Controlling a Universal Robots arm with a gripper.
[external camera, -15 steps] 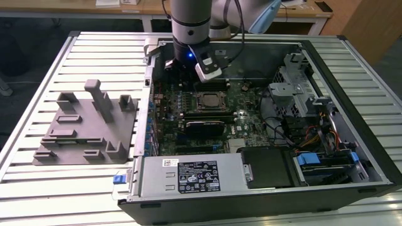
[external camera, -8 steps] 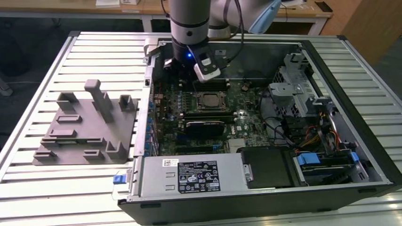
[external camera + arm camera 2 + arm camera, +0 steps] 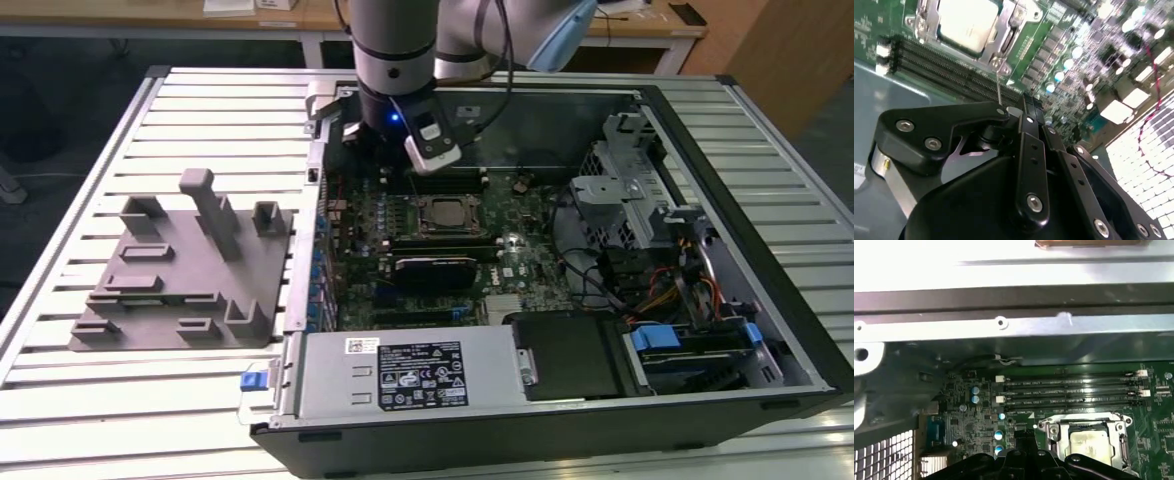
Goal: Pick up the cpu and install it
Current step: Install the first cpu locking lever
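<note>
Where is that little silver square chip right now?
In the first wrist view, the small silver-topped square cpu lies inside the metal-framed socket on the green motherboard, right beside the long black memory slots.

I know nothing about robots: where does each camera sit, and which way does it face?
Exterior view: off the arm, high up, looking down on the open black computer case on the slatted metal table; the grey arm shows.
First wrist view: on the arm, looking across the green motherboard toward the case wall; the black pincer shows.
Second wrist view: on the arm behind the pincer, looking past it at the motherboard.
Shared: all three show the pale silver square cpu in its metal-framed socket.
</note>
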